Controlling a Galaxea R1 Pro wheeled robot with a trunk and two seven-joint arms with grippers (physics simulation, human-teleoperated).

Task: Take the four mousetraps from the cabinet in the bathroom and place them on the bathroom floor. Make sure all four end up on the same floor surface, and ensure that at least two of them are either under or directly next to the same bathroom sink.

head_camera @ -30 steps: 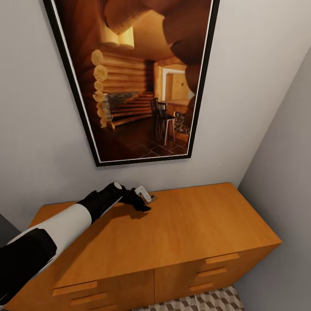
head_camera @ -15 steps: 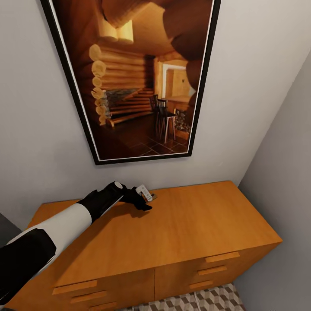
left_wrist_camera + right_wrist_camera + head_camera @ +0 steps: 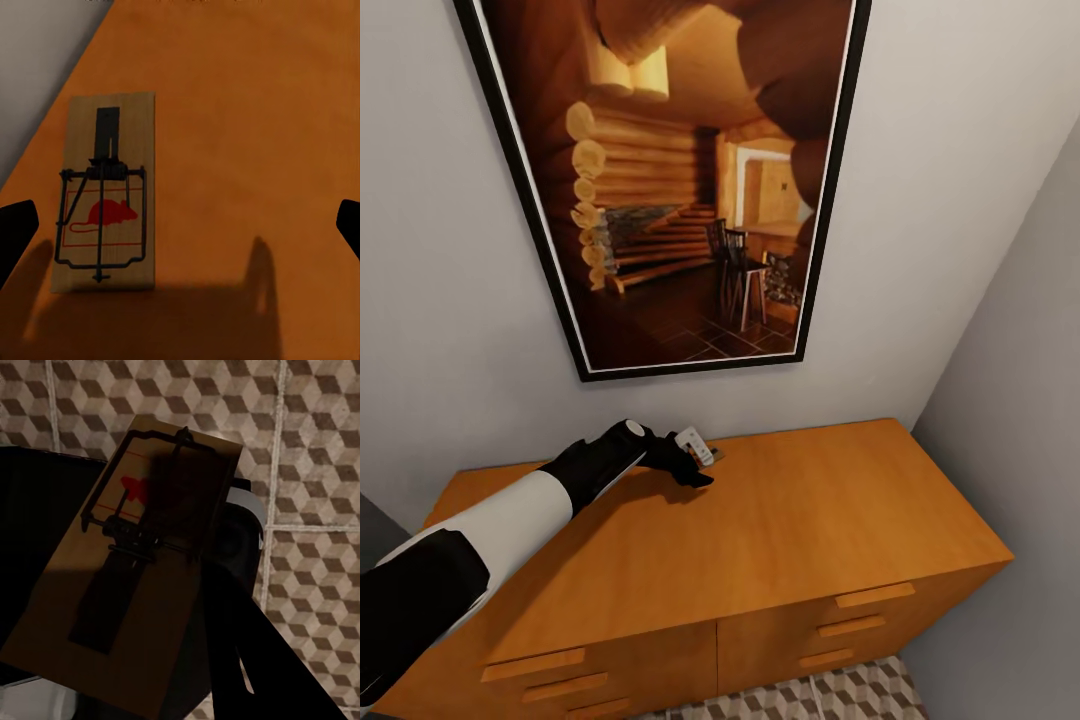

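One mousetrap (image 3: pixel 105 202), a tan board with a dark spring and a red mouse mark, lies flat on the orange-brown cabinet (image 3: pixel 247 112) top, close to the wall. My left gripper (image 3: pixel 180 232) hovers over it, open wide, with the trap nearer one fingertip (image 3: pixel 15 232). In the head view the left gripper (image 3: pixel 695 475) reaches over the cabinet (image 3: pixel 810 520) to the trap (image 3: pixel 712 458) at the back edge. A second mousetrap (image 3: pixel 150 570) is held tilted in my right gripper (image 3: pixel 187 615), above the cube-patterned bathroom floor (image 3: pixel 315 427).
A large framed picture (image 3: pixel 680 180) of a log cabin hangs on the wall above the cabinet. A grey side wall (image 3: pixel 1010 400) closes in on the right. A strip of patterned floor (image 3: pixel 840 695) shows in front of the drawers. A dark robot part (image 3: pixel 37 547) lies under the held trap.
The head view has shifted slightly since a second ago. The left gripper has barely moved and stays open over the trap on the cabinet.
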